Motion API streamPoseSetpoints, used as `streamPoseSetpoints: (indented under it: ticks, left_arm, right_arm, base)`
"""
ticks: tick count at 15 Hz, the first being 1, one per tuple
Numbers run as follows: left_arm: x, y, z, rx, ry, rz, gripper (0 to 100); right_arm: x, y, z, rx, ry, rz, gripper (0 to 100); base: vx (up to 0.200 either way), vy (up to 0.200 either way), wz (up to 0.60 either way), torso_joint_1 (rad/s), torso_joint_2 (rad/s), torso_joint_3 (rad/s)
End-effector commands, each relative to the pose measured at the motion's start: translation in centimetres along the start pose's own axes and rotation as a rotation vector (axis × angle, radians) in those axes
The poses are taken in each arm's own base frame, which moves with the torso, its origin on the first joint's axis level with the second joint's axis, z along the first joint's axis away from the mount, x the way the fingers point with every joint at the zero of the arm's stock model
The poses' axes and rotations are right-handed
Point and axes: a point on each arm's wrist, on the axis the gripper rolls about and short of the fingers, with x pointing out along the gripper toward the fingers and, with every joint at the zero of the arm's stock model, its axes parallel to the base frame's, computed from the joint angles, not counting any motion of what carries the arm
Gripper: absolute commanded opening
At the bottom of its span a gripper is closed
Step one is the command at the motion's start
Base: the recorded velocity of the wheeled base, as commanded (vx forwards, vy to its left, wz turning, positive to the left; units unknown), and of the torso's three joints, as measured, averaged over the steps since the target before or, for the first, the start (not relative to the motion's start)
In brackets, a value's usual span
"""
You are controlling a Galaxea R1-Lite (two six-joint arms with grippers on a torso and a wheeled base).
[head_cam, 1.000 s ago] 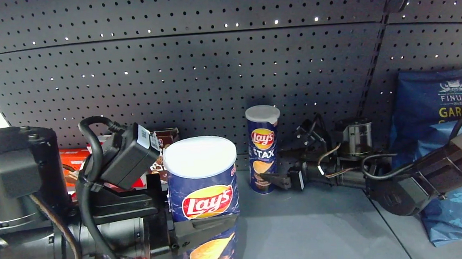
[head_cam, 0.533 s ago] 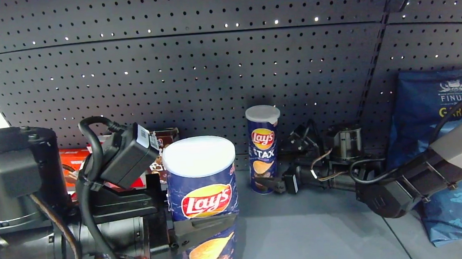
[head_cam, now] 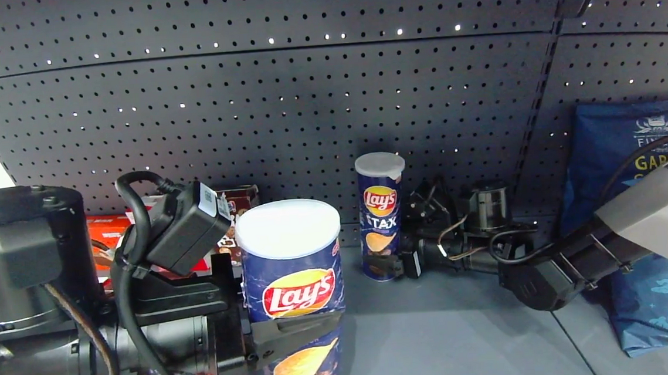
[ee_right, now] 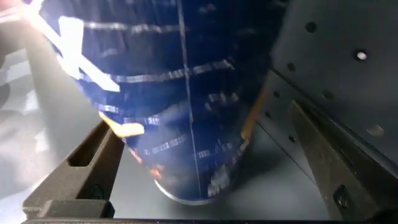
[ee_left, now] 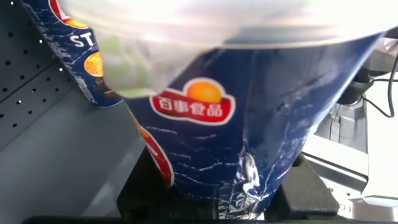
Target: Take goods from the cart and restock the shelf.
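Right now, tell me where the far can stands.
In the head view's centre, the far can stands upright by the pegboard, behind and right of the near can, the right gripper open around its base.

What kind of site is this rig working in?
Probably a shop aisle, or a mock-up of one: dark pegboard back panel, grey shelf with a far chip can standing upright, near chip can in the left gripper, blue snack bag on the robot's right.
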Motion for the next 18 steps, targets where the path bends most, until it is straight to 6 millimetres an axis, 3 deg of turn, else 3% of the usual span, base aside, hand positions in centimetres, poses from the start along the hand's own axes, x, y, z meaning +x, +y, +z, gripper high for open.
streamPoseSetpoints:
  ticks: [1,2,8,13,14,15,18]
  left_arm:
    - [0.0,0.0,0.0,0.001,0.000,0.000,0]
    - [0.0,0.0,0.0,0.000,0.001,0.000,0]
    - [0.0,0.0,-0.1,-0.001,0.001,0.003,0]
    - [0.0,0.0,0.1,0.002,-0.003,0.001,0]
    - [0.0,0.0,0.1,0.002,-0.003,0.001,0]
    - [0.0,0.1,0.1,0.002,-0.005,0.003,0]
    - [-0.1,0.3,0.2,0.000,-0.008,0.014,0]
  right_arm:
    - [0.6,0.0,-0.3,-0.002,-0.005,0.008,100]
    - [0.9,0.2,-0.4,-0.003,-0.006,0.009,0]
    - [0.3,1.4,0.4,-0.006,-0.014,0.026,0]
    - [-2.7,4.2,3.6,-0.026,-0.071,0.005,0]
    - [-2.8,4.2,3.7,-0.026,-0.071,0.005,0]
    - [-4.3,5.9,4.0,-0.003,-0.069,0.029,0]
    - [-6.4,8.2,3.6,0.001,-0.061,0.061,0]
  base:
    - [0.000,0.000,0.00,0.000,0.00,0.000]
    - [0.000,0.000,0.00,0.000,0.00,0.000]
    - [0.000,0.000,0.00,0.000,0.00,0.000]
    - [0.000,0.000,0.00,0.000,0.00,0.000]
    - [0.000,0.000,0.00,0.000,0.00,0.000]
    - [0.000,0.000,0.00,0.000,0.00,0.000]
    - [0.000,0.000,0.00,0.000,0.00,0.000]
